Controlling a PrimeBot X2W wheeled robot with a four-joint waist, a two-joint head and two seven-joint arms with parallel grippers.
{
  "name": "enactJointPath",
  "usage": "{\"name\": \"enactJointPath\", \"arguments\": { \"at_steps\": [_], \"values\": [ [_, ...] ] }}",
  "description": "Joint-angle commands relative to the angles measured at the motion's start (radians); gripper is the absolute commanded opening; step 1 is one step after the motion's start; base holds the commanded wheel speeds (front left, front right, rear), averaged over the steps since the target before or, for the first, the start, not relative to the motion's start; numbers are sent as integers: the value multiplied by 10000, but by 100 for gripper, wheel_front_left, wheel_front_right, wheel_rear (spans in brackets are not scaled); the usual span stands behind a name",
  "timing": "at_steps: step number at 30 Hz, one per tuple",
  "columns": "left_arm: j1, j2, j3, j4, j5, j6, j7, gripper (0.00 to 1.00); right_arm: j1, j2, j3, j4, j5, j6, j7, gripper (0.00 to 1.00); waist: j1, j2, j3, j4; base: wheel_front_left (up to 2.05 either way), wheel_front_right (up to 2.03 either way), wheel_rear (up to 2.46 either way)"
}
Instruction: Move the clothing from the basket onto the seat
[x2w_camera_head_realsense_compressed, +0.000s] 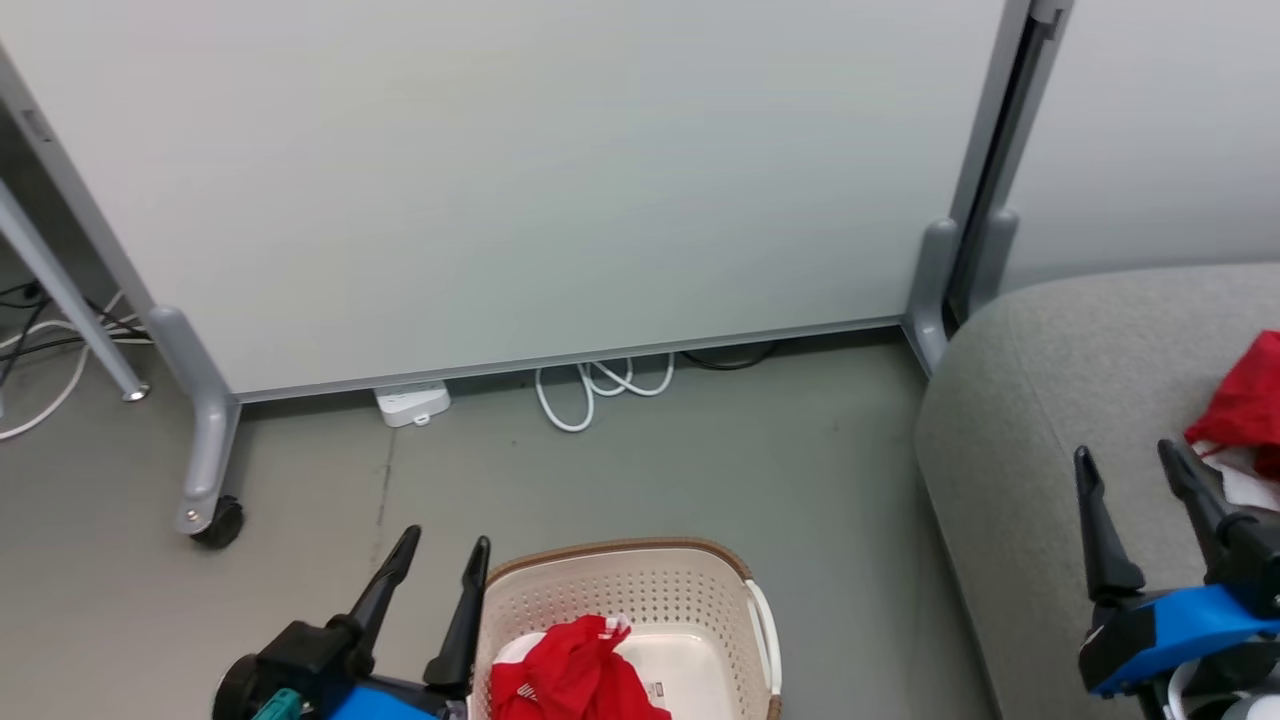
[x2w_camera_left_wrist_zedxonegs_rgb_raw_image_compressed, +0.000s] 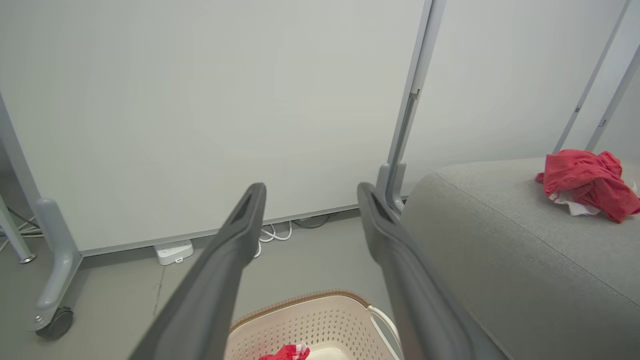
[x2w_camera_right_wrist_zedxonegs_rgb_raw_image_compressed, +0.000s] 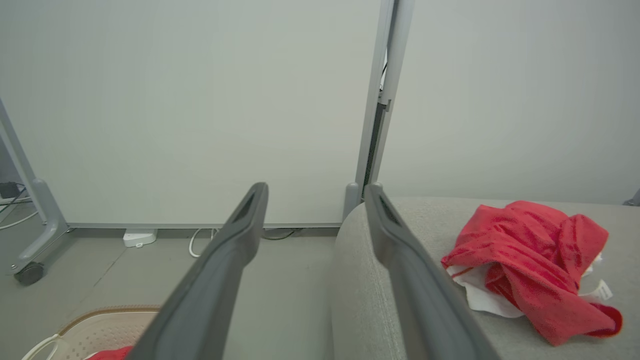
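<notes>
Left claw (x2w_camera_head_realsense_compressed: 446, 538) gapes empty beside the basket (x2w_camera_head_realsense_compressed: 620, 590), 1 red garment (x2w_camera_head_realsense_compressed: 575, 670) to its right. Reaching low, I'd hook the basket instead.

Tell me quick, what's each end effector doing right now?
Left end effector: open, holding nothing.
Right end effector: open, holding nothing.

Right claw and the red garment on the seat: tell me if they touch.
Apart. In the right wrist view the open right claw points past the garment; grey seat shows between.
</notes>
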Motion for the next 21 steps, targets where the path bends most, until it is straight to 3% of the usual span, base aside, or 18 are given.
{"name": "enactJointPath", "arguments": {
  "at_steps": [1,11,21],
  "values": [
    [187,17,132,33,48,-19,-34,100,223,95,74,-178,-60,-3,40,100,2,0,-145,248,0,0,0],
    [667,-93,1552,228,378,87,-34,100,1129,837,650,-1188,-200,-3,349,100,2,0,-112,639,0,0,0],
    [805,-231,1966,244,677,29,-34,100,1276,1017,647,-1219,-187,-3,335,100,2,0,-37,697,0,0,0]
  ]
}}
